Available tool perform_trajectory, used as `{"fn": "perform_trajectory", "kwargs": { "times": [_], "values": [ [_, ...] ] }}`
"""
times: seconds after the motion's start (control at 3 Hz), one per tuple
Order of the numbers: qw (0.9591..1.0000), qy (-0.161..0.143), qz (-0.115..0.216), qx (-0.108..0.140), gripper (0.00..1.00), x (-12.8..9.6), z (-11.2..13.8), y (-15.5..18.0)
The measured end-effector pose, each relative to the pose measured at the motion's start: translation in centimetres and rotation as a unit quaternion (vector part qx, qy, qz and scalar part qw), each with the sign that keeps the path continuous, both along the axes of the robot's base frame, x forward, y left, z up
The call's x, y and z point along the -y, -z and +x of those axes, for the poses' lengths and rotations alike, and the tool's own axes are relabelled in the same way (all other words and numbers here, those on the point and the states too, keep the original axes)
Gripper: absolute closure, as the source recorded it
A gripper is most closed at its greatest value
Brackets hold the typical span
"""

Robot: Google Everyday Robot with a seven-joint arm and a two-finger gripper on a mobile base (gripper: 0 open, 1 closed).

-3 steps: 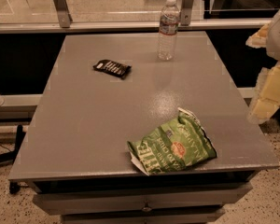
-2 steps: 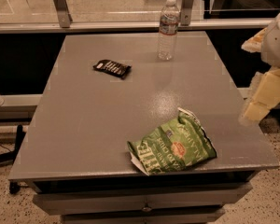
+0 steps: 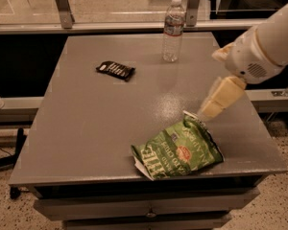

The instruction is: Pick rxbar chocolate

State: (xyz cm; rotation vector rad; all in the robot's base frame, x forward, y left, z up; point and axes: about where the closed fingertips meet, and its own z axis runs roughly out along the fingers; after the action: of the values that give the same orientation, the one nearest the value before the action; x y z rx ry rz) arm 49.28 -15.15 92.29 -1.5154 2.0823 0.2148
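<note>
The rxbar chocolate (image 3: pixel 115 70) is a small flat dark bar with white lettering lines. It lies on the grey table (image 3: pixel 86 128), toward the back of its top, a little left of centre. My gripper (image 3: pixel 212 107) hangs from the white arm that comes in from the right. It is low over the table's right side, just above the top edge of the green bag, far to the right of the bar. It holds nothing that I can see.
A large green chip bag (image 3: pixel 178 150) lies near the table's front edge. A clear plastic water bottle (image 3: pixel 173 29) stands at the back, right of centre. A glass partition and rail run behind the table. Speckled floor lies below.
My arm has swung in from the right edge toward the table's middle, and the gripper has come down to just above the green bag. The bar, bottle and bag have not moved.
</note>
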Motion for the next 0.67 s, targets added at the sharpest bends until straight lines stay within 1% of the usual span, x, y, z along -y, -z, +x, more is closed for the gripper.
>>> {"fn": "perform_trajectory", "kwargs": {
  "times": [0.33,0.67],
  "values": [
    [0.9970,-0.003,0.077,0.007,0.00,-4.2,3.6,1.0],
    [0.9903,0.010,0.136,0.025,0.00,-8.4,6.1,1.2]
  ]
}}
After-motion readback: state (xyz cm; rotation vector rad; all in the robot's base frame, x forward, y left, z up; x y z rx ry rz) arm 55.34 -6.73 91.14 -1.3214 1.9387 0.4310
